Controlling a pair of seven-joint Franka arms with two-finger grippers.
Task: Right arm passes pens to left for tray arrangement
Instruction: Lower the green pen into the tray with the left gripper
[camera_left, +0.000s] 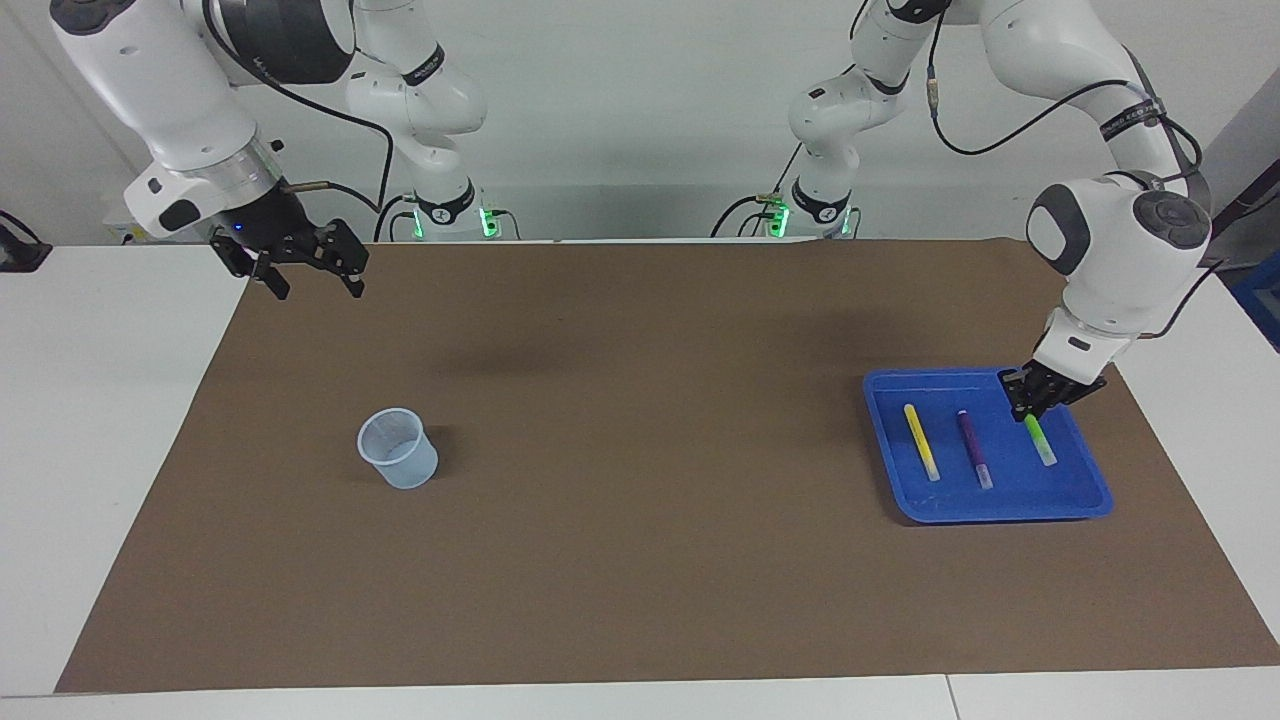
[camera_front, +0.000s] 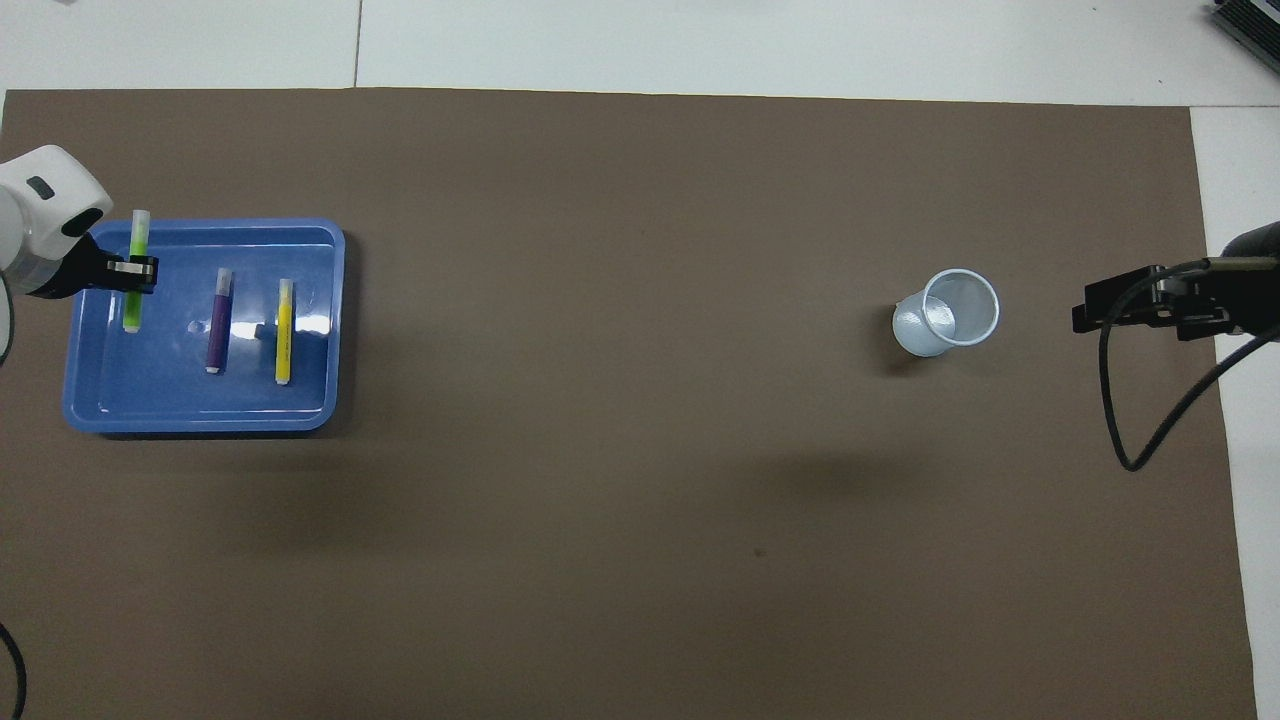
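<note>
Two arms at the desk (camera_left: 640, 700), we note them first. The right gripper (camera_left: 308, 283) hangs in the air with fingers spread wide and nothing between them, over the brown mat (camera_left: 640, 560) near its edge on the right arm's end; that arm waits.

The left gripper (camera_left: 1030, 410) is in the air above the tray (camera_left: 1000, 508), clamped narrow on the green pen (camera_left: 1040, 441). We see the pen held near its middle, the ends sticking out on both sides of the fingers. Neither tip touches the tray floor.

The tray sits on the mat near the desk's left-arm end, about midway between the robot-side edge and the other long edge. We count three pens in or above it, roughly parallel, each running from nearer the robots to farther. The green pen is closest to the tray rim on the left arm's side. The purple pen (camera_left: 973, 447) lies flat in the middle. The yellow pen (camera_left: 921, 441) lies flat beside it, toward the desk's centre. The three are apart, none touching.

The cup (camera_left: 397, 449), translucent, stands upright on the mat toward the right-arm end, a little farther from the robots than the pens, well apart from the tray.
</note>
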